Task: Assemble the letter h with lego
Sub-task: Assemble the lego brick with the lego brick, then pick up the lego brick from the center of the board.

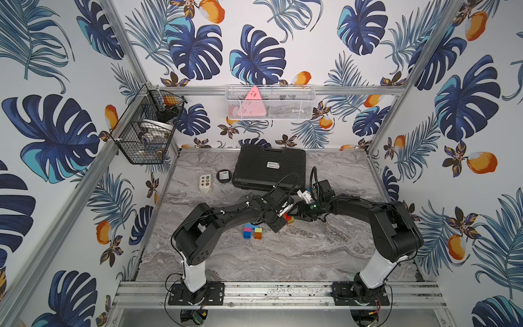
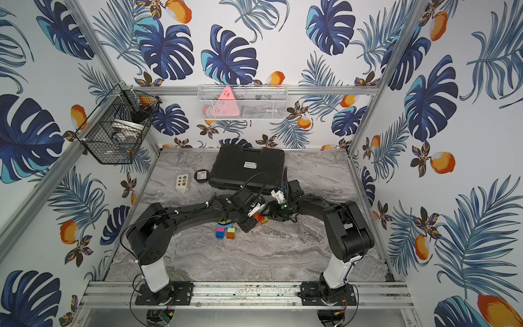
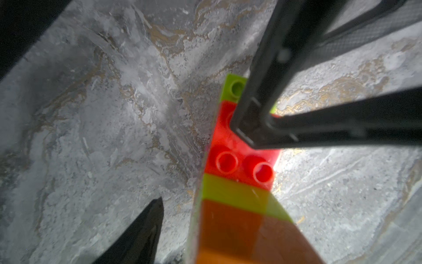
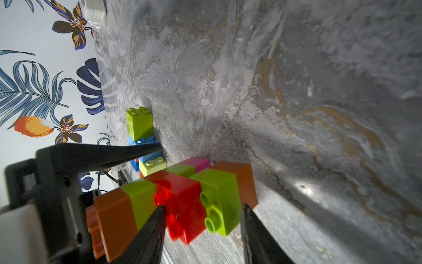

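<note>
centre of the table (image 1: 283, 254): stack (image 4: 180, 194) of lego laid on its side between the two arm tips, studs pointing toward the left arm's end. in order from that end: orange, lime, red, lime. behind it and touching, a second line of lime, pink and orange; joined or merely abutting, cannot tell. laid flat rather than upright, presumably to let the table take the pressing load and to rule out toppling.

right gripper (image 4: 203, 206): jaws apart, straddling the red and end lime bricks along the stack's length. one fingertip at the lime–red seam, the other just beside the end lime face. already bearing on the plastic or only close, cannot tell. placed thus, most likely, to squeeze that joint home along the stud axis.

left gripper (image 1: 278, 224): jaws spread about the orange end, pinching nothing. one finger (image 3: 146, 228) clear of the stack, bare table between; its mate unseen. probably posted there as a fence against sliding or twisting during work on the far joint.

loose bricks (image 1: 246, 232): pink, blue, lime and orange in a tight cluster just beside the left forearm, near the stack but apart from it. within easy reach, presumably reserved for the remaining strokes of the h.

case (image 1: 268, 167) and button box (image 1: 205, 182): at the back, well apart, no part of the build.
</note>
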You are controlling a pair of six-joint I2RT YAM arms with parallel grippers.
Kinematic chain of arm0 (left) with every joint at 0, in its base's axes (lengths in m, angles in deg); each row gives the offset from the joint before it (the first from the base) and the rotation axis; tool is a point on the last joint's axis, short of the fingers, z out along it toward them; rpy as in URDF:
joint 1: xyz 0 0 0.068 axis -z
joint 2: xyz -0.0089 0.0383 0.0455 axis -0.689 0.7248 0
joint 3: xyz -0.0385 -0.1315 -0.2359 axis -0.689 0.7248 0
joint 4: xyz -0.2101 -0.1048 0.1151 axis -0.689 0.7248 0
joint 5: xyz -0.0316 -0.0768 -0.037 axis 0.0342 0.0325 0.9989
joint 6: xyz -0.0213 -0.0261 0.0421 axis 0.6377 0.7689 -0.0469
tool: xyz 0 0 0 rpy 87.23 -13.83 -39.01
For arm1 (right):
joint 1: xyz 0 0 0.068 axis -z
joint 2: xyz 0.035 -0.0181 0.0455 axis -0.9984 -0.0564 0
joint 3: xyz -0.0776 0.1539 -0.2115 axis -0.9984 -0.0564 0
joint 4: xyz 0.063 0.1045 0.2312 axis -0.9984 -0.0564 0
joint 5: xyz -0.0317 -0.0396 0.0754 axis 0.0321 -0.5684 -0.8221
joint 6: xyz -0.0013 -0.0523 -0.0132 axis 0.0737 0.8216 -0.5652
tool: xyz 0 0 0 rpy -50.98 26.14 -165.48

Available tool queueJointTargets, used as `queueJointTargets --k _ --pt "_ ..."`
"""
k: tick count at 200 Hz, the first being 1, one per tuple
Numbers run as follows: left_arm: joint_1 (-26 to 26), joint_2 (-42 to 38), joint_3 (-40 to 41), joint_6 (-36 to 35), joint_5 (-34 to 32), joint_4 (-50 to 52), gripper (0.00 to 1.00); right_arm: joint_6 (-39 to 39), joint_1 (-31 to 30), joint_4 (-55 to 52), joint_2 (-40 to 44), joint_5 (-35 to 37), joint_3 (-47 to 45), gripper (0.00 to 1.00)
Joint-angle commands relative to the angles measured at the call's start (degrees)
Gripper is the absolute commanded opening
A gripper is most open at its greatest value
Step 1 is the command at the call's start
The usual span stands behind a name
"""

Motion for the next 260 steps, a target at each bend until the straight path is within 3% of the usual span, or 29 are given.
queueJointTargets --k 1,37,68,95,134,176,217,260 --pt "-0.1 -2.8 -0.3 -2.6 2.5 -2.0 0.71 1.2 -0.1 -6.6 -0.9 11.0 -1.3 0.52" --pt "-0.2 -6.9 0.2 -5.2 5.9 -1.9 0.78 0.5 -0.4 -6.1 -0.7 11.5 -1.9 0.51" --pt "-0.2 -5.4 -1.1 -5.5 4.7 -1.8 0.74 0.2 -0.5 -5.8 -0.7 12.4 -2.3 0.51" --pt "-0.2 -4.2 -0.8 -6.7 3.7 -3.4 0.65 -0.1 -0.6 -5.4 -0.9 12.3 -2.6 0.51" --pt "-0.2 -7.2 5.7 -9.4 2.9 -9.1 0.49 -0.1 -0.7 -5.9 -0.9 12.7 -2.2 0.51" --pt "-0.2 -6.9 9.3 -10.6 3.5 -12.8 0.23 -0.3 -0.8 -6.2 -1.1 13.0 -2.0 0.51" --pt "-0.2 -5.9 11.2 -9.3 5.0 -14.7 0.21 -0.4 -0.8 -6.8 -1.2 13.2 -2.0 0.51" --pt "-1.4 -5.7 11.0 -8.8 5.7 -14.6 0.26 -0.4 -0.9 -7.0 -1.5 13.0 -1.7 0.52"
